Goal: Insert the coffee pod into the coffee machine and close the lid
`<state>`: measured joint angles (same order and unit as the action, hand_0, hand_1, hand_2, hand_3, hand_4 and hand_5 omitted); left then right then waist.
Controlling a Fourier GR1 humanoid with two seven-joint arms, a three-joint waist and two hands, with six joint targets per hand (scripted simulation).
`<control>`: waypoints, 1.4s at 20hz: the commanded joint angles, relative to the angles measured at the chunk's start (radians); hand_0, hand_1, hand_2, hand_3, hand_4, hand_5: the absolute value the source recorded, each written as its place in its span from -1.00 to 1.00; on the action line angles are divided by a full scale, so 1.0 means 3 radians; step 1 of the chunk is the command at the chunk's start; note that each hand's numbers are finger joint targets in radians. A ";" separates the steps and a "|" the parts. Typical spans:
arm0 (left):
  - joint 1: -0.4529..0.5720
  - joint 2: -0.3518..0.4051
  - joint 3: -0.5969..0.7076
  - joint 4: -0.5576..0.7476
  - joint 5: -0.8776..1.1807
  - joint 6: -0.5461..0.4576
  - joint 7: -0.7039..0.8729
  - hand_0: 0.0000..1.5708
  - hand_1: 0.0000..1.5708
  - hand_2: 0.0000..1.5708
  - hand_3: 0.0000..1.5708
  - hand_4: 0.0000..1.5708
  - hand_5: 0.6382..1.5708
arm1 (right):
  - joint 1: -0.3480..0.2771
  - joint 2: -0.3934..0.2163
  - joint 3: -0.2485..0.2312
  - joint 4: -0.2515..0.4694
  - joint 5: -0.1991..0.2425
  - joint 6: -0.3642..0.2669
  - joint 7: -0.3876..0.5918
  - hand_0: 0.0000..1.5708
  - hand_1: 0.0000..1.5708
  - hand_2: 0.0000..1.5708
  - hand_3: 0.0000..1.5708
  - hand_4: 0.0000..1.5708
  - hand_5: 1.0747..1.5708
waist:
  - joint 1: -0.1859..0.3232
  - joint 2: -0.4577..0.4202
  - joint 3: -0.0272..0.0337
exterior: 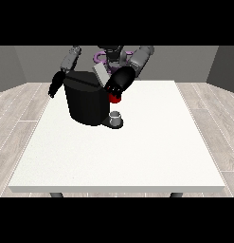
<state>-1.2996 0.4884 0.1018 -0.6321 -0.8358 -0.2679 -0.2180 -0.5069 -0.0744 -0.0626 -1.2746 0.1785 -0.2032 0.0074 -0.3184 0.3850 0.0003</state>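
Note:
The black coffee machine point(87, 102) stands at the table's far left-centre, with its grey lid point(100, 73) tilted up at the top. The hand at the view's right point(119, 83) hovers at the machine's upper right edge, just beside the lid and right above a red thing at the machine point(115, 98). I cannot make out whether it holds anything. The hand at the view's left point(55, 86) hangs beside the machine's left side, fingers pointing down and relaxed, with nothing in it. A small grey thing point(116, 116) sits on the machine's low base at its right foot.
The white table point(123, 156) stretches wide towards the camera in front of the machine. Its near edge runs along the bottom of the view, and wooden floor lies on both sides.

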 commanded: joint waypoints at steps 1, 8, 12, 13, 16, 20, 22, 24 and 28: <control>0.0099 -0.0044 0.0017 0.0041 -0.0040 0.0247 -0.0096 0.62 0.62 0.57 0.23 -1.00 1.00 | 0.0002 -0.0013 0.0034 -0.0071 0.0040 -0.0009 0.0151 -1.00 -1.00 -1.00 -1.00 -0.87 1.00 | -0.0047 0.0012 -0.0001; -0.0029 0.0171 -0.0036 0.0007 -0.0184 0.0251 -0.0182 0.18 0.18 0.25 -0.12 -1.00 1.00 | 0.0008 -0.0092 0.0022 -0.0036 0.0022 0.0090 -0.0020 -1.00 -1.00 -1.00 -1.00 -0.73 1.00 | -0.0123 0.0128 0.0001; 0.0019 0.0240 -0.0063 0.0051 -0.0269 0.0305 -0.0237 -1.00 -1.00 -0.13 -0.29 -1.00 1.00 | 0.0026 0.0054 0.0138 -0.0102 0.0144 -0.0068 0.0136 -1.00 -1.00 -1.00 -1.00 -0.80 1.00 | -0.0072 0.0058 -0.0001; -0.0094 0.0235 -0.0077 -0.0025 -0.0299 0.0299 -0.0123 -1.00 -1.00 -0.15 -0.32 -1.00 1.00 | -0.0029 -0.0095 0.0014 0.0059 0.0015 0.0114 -0.0097 -1.00 -1.00 -1.00 -1.00 -0.86 1.00 | -0.0089 0.0184 0.0002; 0.0028 0.0236 -0.0045 0.0051 -0.0289 0.0318 -0.0190 -1.00 -1.00 -0.25 -0.42 -1.00 1.00 | 0.0035 0.0106 0.0085 -0.0032 0.0122 -0.0148 0.0028 -1.00 -1.00 -1.00 -1.00 -0.74 1.00 | -0.0021 0.0059 0.0000; 0.0068 0.0258 -0.0060 0.0031 -0.0285 0.0263 -0.0340 -1.00 -1.00 -0.33 -0.42 -1.00 1.00 | 0.0062 -0.0142 -0.0038 0.0043 0.0081 0.0013 0.0023 -1.00 -1.00 -1.00 -1.00 -0.81 1.00 | -0.0006 -0.0001 0.0000; 0.0039 0.0119 -0.0067 0.0053 -0.0304 0.0292 -0.0154 -1.00 -1.00 -0.45 -0.58 -1.00 1.00 | -0.0174 -0.0125 -0.0076 0.0084 0.0022 0.0033 0.0180 -1.00 -1.00 -1.00 -1.00 -1.00 1.00 | 0.0058 -0.0001 0.0000; 0.0128 0.0161 -0.0077 0.0057 -0.0308 0.0248 -0.0249 -1.00 -1.00 -0.58 -0.71 -1.00 1.00 | 0.0133 0.0011 0.0009 0.0080 0.0055 -0.0036 0.0018 -1.00 -1.00 -1.00 -1.00 -0.78 1.00 | 0.0056 -0.0141 0.0000; 0.0297 -0.0206 -0.0098 -0.0064 -0.0233 0.0206 -0.0013 -1.00 -1.00 -1.00 -0.92 -1.00 1.00 | 0.0155 -0.0131 -0.0229 0.0396 -0.0082 0.0030 -0.0036 -1.00 -1.00 -1.00 -1.00 -0.82 1.00 | 0.0366 -0.0423 0.0002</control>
<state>-1.2524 0.5010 0.0817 -0.6282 -0.9148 -0.2066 -0.2587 -0.4739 -0.1005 -0.0910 -1.2188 0.1725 -0.1902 0.0069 -0.2761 0.3171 0.0009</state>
